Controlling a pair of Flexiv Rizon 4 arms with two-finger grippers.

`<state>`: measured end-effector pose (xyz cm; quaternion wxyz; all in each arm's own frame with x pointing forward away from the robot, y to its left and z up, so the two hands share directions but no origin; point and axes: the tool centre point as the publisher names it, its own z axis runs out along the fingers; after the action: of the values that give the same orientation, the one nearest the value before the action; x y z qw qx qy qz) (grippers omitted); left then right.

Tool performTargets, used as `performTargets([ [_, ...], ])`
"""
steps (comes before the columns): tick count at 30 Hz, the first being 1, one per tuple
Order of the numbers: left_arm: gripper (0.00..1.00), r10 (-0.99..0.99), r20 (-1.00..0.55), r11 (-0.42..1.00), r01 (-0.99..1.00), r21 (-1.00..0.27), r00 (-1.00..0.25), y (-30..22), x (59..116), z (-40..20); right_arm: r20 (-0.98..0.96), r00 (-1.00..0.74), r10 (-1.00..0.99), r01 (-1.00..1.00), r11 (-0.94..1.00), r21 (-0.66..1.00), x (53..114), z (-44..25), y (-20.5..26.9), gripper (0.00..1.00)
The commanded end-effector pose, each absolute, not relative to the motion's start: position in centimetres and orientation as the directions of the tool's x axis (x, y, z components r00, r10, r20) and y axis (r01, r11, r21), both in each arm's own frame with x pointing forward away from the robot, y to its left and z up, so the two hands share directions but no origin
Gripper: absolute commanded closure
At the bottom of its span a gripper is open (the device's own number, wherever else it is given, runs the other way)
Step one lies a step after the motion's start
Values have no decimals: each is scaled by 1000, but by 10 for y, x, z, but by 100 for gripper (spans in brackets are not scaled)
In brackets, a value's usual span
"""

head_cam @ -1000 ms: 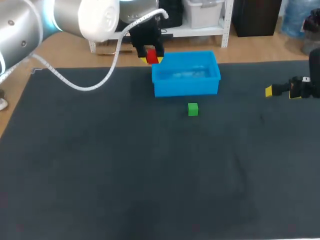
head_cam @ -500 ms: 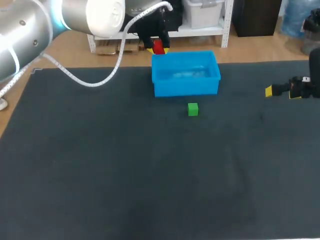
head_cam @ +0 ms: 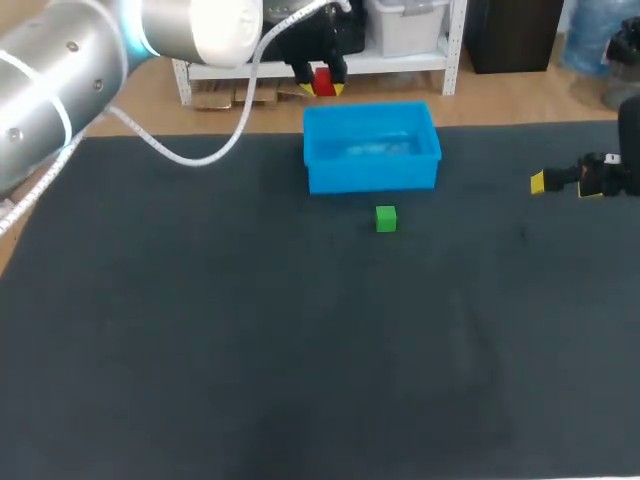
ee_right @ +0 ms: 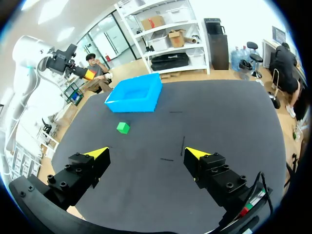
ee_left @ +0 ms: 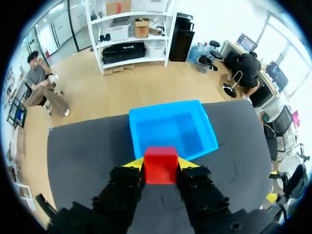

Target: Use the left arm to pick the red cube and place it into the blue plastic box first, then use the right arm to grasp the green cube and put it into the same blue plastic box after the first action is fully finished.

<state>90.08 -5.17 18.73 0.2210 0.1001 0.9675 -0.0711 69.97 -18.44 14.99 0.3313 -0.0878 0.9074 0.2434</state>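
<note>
Left gripper [head_cam: 322,88], pinching red cube [ee_left: 160,165], has risen at blue plastic box's [head_cam: 372,176] 11 o'clock, so the drop looks close; right gripper [ee_right: 146,153] spread.

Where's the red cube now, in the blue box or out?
Out. The red cube is clamped in the left gripper, raised off the table; the blue box ahead shows an empty floor.

Red cube [ee_left: 160,165] and green cube [head_cam: 386,218] contrast with the blue box [head_cam: 372,176]

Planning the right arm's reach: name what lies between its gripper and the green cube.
Only bare table, between right gripper and green cube; right wrist view shows it.
</note>
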Motion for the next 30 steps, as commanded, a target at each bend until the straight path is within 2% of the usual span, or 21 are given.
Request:
performTargets([
  [1,100,173,-419,970,229,-87,-891,-59,919,189,-643,-765,1,-321,866,383,700,150,-185,0],
  [30,100,198,-423,965,252,-77,-884,-79,968,181,-643,-765,1,-321,866,383,700,150,-185,0],
])
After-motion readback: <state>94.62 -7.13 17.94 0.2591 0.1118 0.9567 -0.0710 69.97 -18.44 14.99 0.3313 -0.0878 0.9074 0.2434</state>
